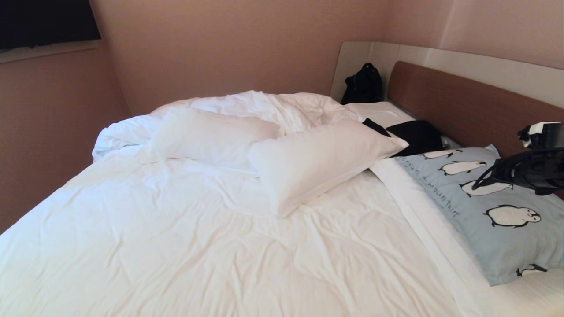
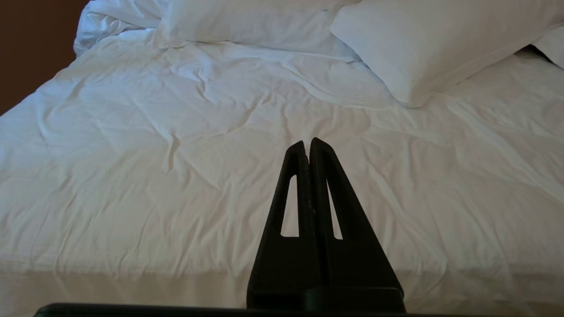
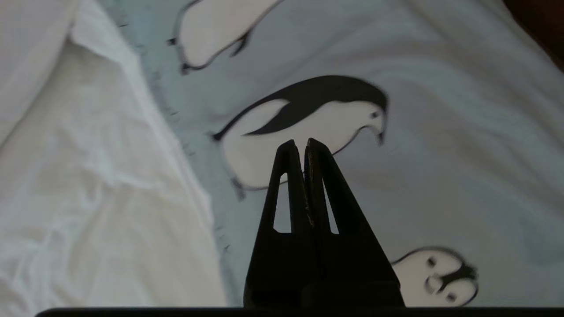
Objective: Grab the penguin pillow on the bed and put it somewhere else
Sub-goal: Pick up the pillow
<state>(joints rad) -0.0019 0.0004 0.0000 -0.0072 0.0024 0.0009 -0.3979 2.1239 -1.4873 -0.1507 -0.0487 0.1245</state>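
The pale blue penguin pillow (image 1: 493, 220) lies at the right side of the bed (image 1: 176, 246), next to the brown headboard. My right gripper (image 1: 478, 184) reaches in from the right edge and hangs above the pillow, shut with nothing in it. In the right wrist view the shut right gripper (image 3: 304, 143) points at a printed penguin on the penguin pillow (image 3: 432, 167), clear of the fabric. My left gripper (image 2: 307, 141) is shut and empty, parked over the white duvet (image 2: 176, 176) near the bed's front edge; it is outside the head view.
Two plain white pillows (image 1: 317, 160) (image 1: 211, 134) lie across the middle of the bed. Dark clothing (image 1: 416, 135) lies by the headboard (image 1: 467, 105), and a black bag (image 1: 363, 84) stands in the far corner. Pink walls close in behind and to the left.
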